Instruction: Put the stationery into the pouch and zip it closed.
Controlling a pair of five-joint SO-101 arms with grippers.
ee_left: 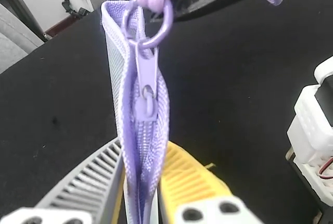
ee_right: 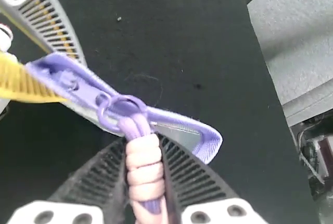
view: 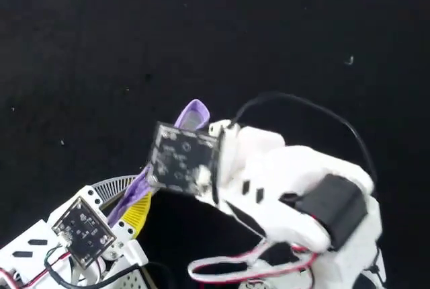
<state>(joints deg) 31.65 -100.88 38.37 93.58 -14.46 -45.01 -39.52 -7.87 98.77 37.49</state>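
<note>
Two pincers are sharing one purple pouch (ee_left: 117,78) above the black tabletop (view: 101,54). The left pincer (ee_left: 143,151) is closing narrowly on the pouch, pressing its grey finger (ee_left: 88,177) against one side and its yellow finger (ee_left: 192,182) against the other, so that one end of the pouch is sitting clamped between them. The rest of the pouch is stretching out past the fingertips, edge-on with the zip side facing the left wrist view, toward the right pincer (ee_right: 141,139). The zipper pull (ee_left: 145,70) is lying along the zip line, just beyond the left fingertips and just in front of the right ones. The right pincer is squeezing its dark fingers (ee_right: 190,169) onto a pinkish-purple cord (ee_right: 141,164) that is hanging from the zipper pull, holding the cord and not the pouch itself. In the high view, the right arm's camera board (view: 180,158) is covering the middle of the pouch, and the far purple end is poking out beyond it.
</note>
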